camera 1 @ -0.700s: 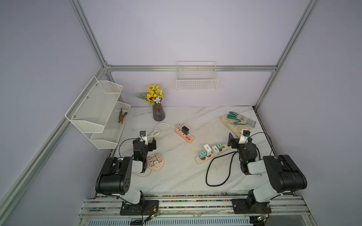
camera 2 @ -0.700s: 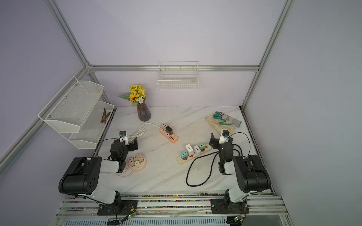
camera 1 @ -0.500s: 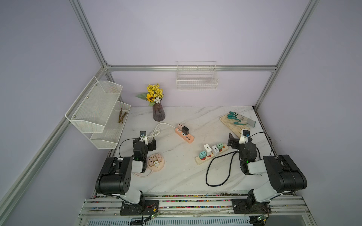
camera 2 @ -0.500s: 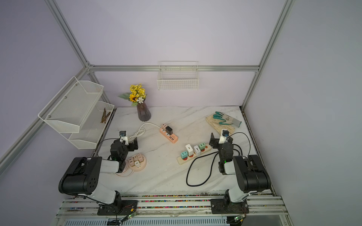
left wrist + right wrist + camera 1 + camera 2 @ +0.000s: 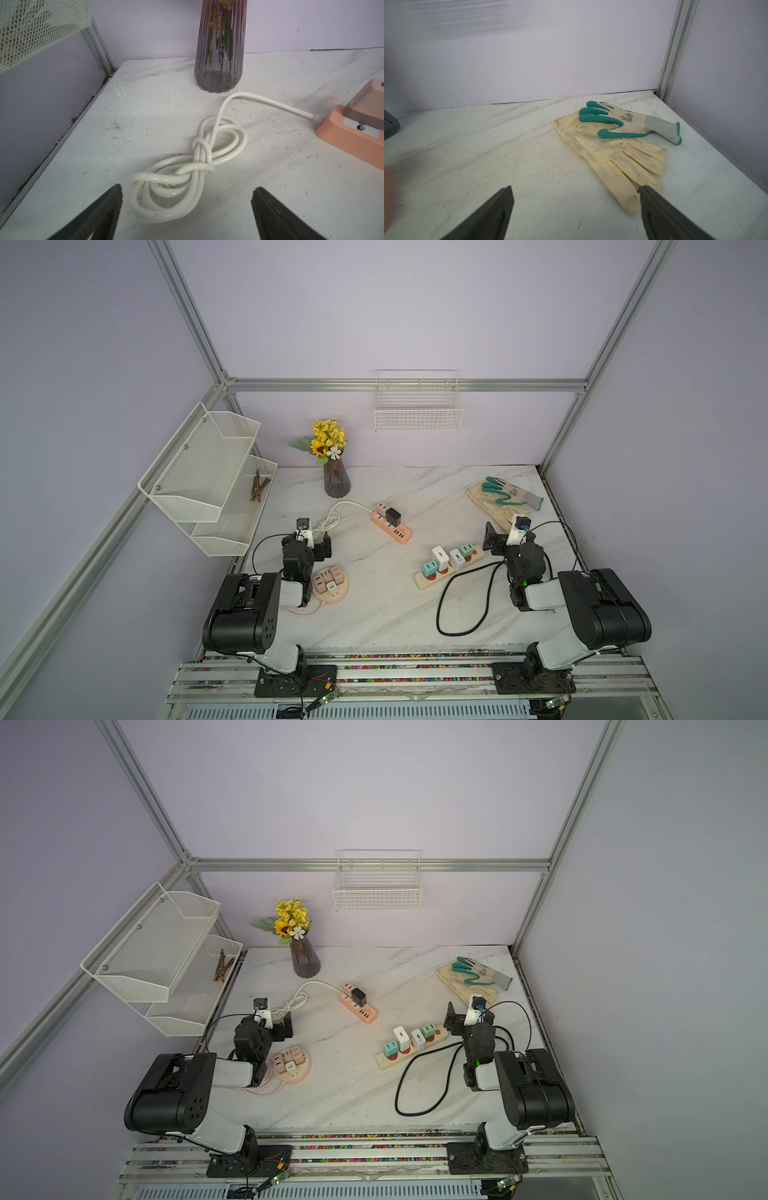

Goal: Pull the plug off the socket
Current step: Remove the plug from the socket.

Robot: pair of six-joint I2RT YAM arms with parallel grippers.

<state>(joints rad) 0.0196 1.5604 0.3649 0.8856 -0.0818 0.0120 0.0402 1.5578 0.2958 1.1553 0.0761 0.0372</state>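
Jaws spread and empty on both: black plug point(image 5: 392, 515) on pink strip point(image 5: 405, 537) lies ahead-right of left gripper point(image 5: 309, 542), which is nearer than right gripper point(image 5: 509, 536)

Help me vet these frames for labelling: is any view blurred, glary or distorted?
Both top views: soft, even light, sharp; the frame posts splay from wide-angle perspective. Left wrist view: white cable crisp, faint sheen on the table, the left end effector fingers dark and slightly soft. Right wrist view: gloves sharp, streaky smearing across the upper wall.
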